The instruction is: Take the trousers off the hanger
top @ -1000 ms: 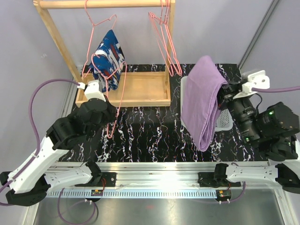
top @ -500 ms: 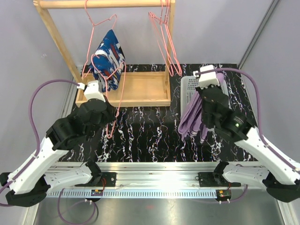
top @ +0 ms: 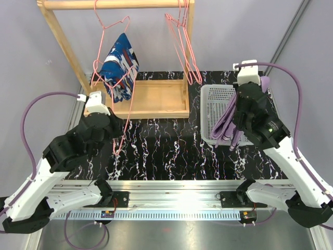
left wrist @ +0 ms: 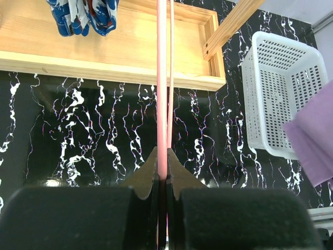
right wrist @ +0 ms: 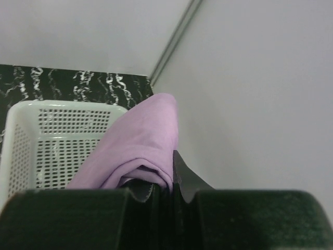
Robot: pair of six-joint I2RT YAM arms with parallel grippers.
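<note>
Here, the lilac trousers [top: 228, 119] are off the rack and hang in a folded bundle from the right fingers [right wrist: 179, 179], which are clamped on the cloth's upper edge. In the overhead view the bundle dangles at the right of the frame, over the right part of a white perforated basket [top: 212, 112]. Whether its lower end touches the basket cannot be told. The right wrist view shows the purple cloth bunched directly above the fingers, with the basket's rim in the lower left.

The blue patterned trousers [top: 118, 67], splashed with white and red, are draped on a pink wire hanger [top: 126, 112] in the upper left of the overhead view. The hanger's hook is over the top rail of a wooden rack [top: 58, 39]. The left fingers [left wrist: 153, 169] are pinched tight on a separate, empty hanger. In the left wrist view two thin pink wires run from between the fingers straight up to the top edge. The blue cloth shows in the upper left of that view, above the rack's wooden tray [top: 158, 99].

More spare hangers [top: 186, 49], bare pink wire, hang from the rail's right end, near the basket's far corner. Rack and basket both stand on a black, white-veined surface [top: 171, 151].
</note>
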